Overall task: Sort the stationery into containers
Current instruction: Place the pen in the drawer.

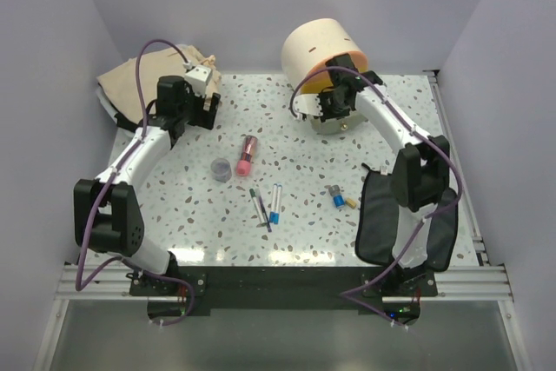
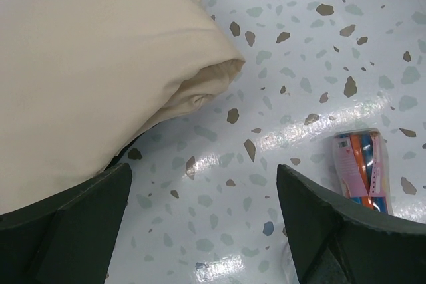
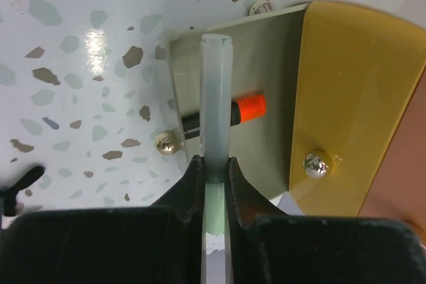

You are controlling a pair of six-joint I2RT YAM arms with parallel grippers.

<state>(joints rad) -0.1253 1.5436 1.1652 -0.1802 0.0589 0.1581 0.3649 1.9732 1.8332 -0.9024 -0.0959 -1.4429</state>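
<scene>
My right gripper (image 1: 334, 107) hangs over the pulled-out drawer (image 3: 273, 151) of the cream cylindrical box (image 1: 320, 44). It (image 3: 214, 164) is shut on a thin pen (image 3: 216, 98) with a pale green cap and a grey barrel. Below the pen, a black-and-orange highlighter (image 3: 245, 109) lies in the drawer. My left gripper (image 1: 201, 110) stands open over bare table, nothing between its fingers (image 2: 319, 231). A pink tube (image 1: 247, 154) (image 2: 365, 171), a grey pot (image 1: 221, 168), several pens (image 1: 268, 206) and small blue and yellow pieces (image 1: 341, 199) lie on the table. The black pouch (image 1: 382, 215) lies at the right.
A folded cream cloth bag (image 1: 130, 84) (image 2: 86, 64) lies at the back left, just beside my left gripper. The drawer has an orange front (image 3: 359, 98) and gold knobs (image 3: 164, 142). Grey walls close the table on three sides.
</scene>
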